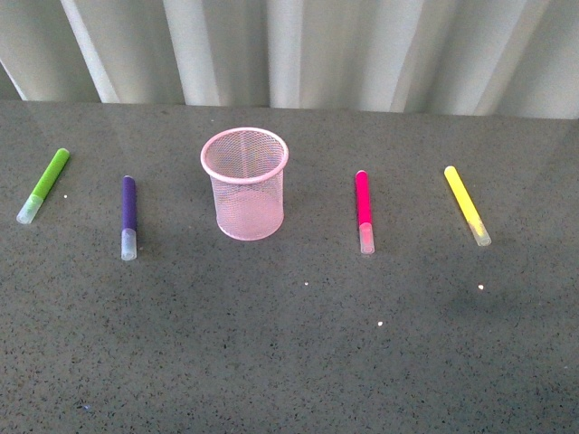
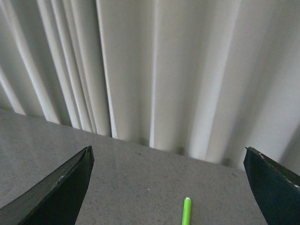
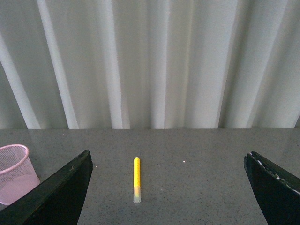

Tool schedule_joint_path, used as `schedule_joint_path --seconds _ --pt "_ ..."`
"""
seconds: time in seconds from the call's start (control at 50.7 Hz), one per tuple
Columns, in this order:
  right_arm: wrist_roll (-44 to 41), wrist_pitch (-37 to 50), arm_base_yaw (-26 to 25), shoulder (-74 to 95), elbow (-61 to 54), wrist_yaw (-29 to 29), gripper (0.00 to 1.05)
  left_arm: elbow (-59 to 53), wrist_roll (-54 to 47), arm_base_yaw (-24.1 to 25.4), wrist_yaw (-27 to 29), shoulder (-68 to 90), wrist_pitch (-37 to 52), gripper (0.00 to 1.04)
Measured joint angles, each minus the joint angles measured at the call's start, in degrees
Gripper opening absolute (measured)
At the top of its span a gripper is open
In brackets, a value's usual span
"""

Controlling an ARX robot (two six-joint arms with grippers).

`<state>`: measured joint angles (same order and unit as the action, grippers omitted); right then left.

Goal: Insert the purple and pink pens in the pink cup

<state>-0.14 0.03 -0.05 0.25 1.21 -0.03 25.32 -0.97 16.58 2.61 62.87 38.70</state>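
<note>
The pink mesh cup (image 1: 245, 183) stands upright and empty at the middle of the dark table. The purple pen (image 1: 128, 215) lies to its left, clear cap toward me. The pink pen (image 1: 364, 210) lies to its right, cap toward me. Neither arm shows in the front view. My left gripper (image 2: 171, 187) is open and empty, above the table with only the lime-green marker (image 2: 186, 212) between its jaws' view. My right gripper (image 3: 168, 187) is open and empty; the cup (image 3: 14, 172) shows at the edge of its view.
A lime-green marker (image 1: 44, 184) lies at the far left and a yellow marker (image 1: 467, 204) at the far right, also seen in the right wrist view (image 3: 136, 179). A white pleated curtain (image 1: 298, 50) hangs behind the table's back edge.
</note>
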Motion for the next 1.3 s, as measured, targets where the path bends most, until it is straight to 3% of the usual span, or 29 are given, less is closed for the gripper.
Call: schedule_joint_path --seconds 0.118,0.237,0.395,0.572,0.789,1.302 --pt "0.00 0.00 0.00 0.00 0.00 0.00 0.98 6.54 -0.81 0.35 -5.81 4.63 -9.73 0.98" --pt "0.00 0.00 0.00 0.00 0.00 0.00 0.98 17.70 -0.72 0.04 -13.42 13.73 -28.63 0.98" --pt "0.00 0.00 0.00 0.00 0.00 0.00 0.98 26.36 -0.26 -1.36 -18.25 22.36 -37.94 0.98" --pt "0.00 0.00 0.00 0.00 0.00 0.02 0.98 34.49 0.85 -3.96 -17.68 31.52 -43.25 0.98" --pt "0.00 0.00 0.00 0.00 0.00 0.00 0.98 37.66 1.05 -7.69 -13.75 44.11 -41.66 0.98" --pt "0.00 0.00 0.00 0.00 0.00 0.00 0.98 41.57 1.01 -14.25 -13.66 56.11 -40.68 0.98"
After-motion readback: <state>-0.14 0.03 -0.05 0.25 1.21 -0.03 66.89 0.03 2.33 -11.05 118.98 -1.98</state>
